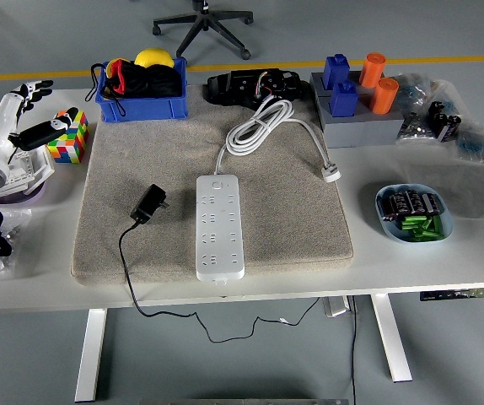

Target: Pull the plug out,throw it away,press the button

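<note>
A white power strip [219, 225] lies lengthwise on the beige mat [293, 219], its button at the far end. The black plug adapter [149, 203] lies loose on the mat to the strip's left, its black cord trailing off the table's near edge. My left hand [24, 122], white with black fingertips, hovers at the table's far left with its fingers spread, holding nothing, well away from plug and strip. The right arm does not show.
A coloured cube [68, 137] sits just right of my left hand. At the mat's far side are a blue bin [139, 103], a coiled white cable [263, 126] and a grey block [360, 126] with blue and orange pieces. A blue bowl [444, 221] of batteries stands at right.
</note>
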You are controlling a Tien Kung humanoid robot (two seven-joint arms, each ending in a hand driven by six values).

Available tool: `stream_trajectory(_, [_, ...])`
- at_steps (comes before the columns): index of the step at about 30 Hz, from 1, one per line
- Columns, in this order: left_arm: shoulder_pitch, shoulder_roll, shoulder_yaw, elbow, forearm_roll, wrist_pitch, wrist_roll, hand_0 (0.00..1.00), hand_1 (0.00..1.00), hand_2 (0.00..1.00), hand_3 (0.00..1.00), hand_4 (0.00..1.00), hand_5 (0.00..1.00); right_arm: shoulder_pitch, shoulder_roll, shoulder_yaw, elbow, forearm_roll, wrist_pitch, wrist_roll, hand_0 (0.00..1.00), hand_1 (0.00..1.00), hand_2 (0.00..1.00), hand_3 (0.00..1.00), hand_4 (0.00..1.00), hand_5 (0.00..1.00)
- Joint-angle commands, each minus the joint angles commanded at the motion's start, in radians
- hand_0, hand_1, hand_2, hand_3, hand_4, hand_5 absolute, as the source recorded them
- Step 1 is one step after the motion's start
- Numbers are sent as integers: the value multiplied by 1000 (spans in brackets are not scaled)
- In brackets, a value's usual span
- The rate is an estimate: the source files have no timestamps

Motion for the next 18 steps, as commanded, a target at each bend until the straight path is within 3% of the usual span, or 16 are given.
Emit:
stream_trajectory(6, [37, -2, 6, -8, -1, 0, 1, 865, 898, 839, 849, 752, 380, -38, -6, 5, 0, 3, -4, 2, 754, 663, 651, 618, 660, 506])
stream_trajectory(18, [34, -4, 3, -10, 0, -2, 4, 865, 897, 837, 848, 750, 382, -34, -1, 26, 0, -4, -9, 3, 754, 663, 651, 619, 660, 506])
